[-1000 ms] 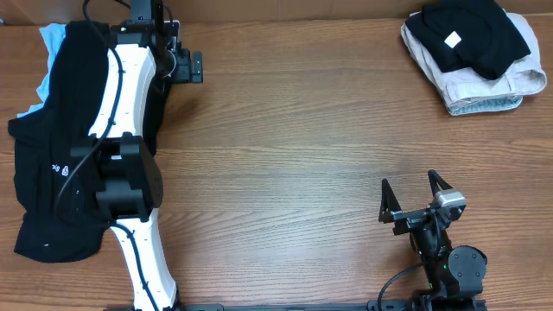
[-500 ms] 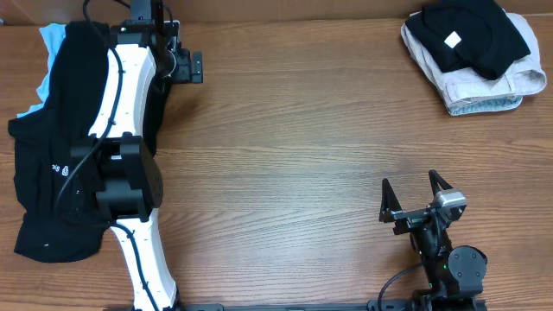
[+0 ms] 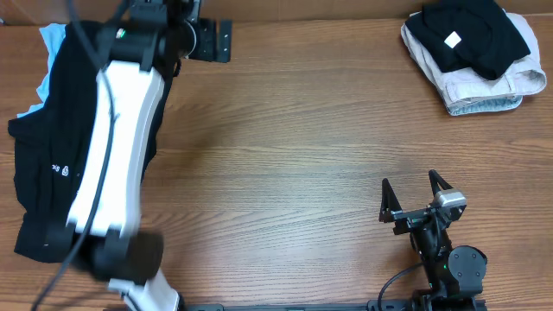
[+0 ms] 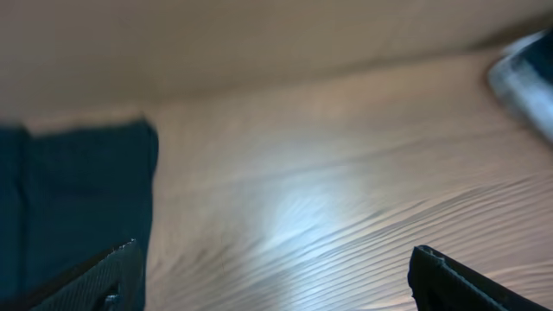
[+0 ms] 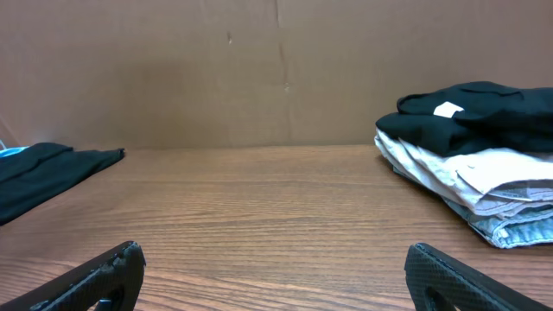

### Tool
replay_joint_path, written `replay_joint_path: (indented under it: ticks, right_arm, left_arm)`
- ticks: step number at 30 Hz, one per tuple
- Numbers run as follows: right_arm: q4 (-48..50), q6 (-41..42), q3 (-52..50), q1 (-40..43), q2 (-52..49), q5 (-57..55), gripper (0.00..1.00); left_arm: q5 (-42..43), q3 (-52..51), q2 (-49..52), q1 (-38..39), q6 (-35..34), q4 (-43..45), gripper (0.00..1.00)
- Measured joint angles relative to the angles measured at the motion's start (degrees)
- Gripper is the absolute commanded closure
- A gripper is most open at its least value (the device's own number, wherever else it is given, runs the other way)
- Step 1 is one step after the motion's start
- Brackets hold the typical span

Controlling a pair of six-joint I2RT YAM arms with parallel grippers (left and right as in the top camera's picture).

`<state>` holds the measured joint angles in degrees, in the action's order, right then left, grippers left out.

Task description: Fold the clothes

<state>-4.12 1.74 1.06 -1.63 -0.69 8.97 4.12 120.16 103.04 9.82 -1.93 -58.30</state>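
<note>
1. Wooden worktop (image 3: 302, 147) seen from overhead.
   - At the far right corner a black tee (image 3: 467, 34), white neck tag up, lies folded on top of pale folded garments (image 3: 484, 86). That part of the job looks done.
   - Along the left side an unfolded black garment (image 3: 39, 173) with tiny white marks lies spread and rumpled, with light blue fabric (image 3: 52, 39) peeking out at its far end. This one is left to fold, and no fold has been started.
   - The white left arm (image 3: 112, 147) stretches over it, blurred by motion.
   - Compared with half a second ago, the left arm has risen and swung. The left end effector (image 3: 216, 41) has shifted from beside the garment's far edge to nearer the worktop's back edge and further right.
   - The right end effector (image 3: 413, 194) has not moved. Both sets of clothes lie as before.

2. Left wrist view, heavily blurred.
   - The left end effector (image 4: 275, 272) has its fingers spread wide, with nothing between them.
   - Dark cloth fills the left side, and bare wood lies ahead.

3. Right wrist view.
   - The right end effector (image 5: 275, 263) is also spread wide and empty, low over the worktop.
   - The folded stack sits ahead on the right.
   - The unfolded garment lies well apart on the far left.
</note>
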Motion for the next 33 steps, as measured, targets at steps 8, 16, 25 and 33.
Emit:
replay_joint_path:
  ticks: [8,16,25,33]
  right_arm:
    - [-0.02,0.02,0.00,0.00,0.00,0.00,0.00]
    - [-0.07,0.00,0.00,0.00,0.00,0.02,0.00]
    - [-0.04,0.00,0.00,0.00,0.00,-0.02,0.00]
    - [-0.09,0.00,0.00,-0.02,0.00,-0.02,0.00]
  left_arm:
    - [0.26,-6.73,-18.08,-1.90,2.12,5.05,0.00]
    - [5.99,-44.68,-34.36,-6.64,2.54,30.77,0.00]
    - [8.33,-85.96,-60.96,-7.37,2.51,57.20,0.00]
    - [8.76,-107.01,-85.35,-9.35,2.12,63.80,0.00]
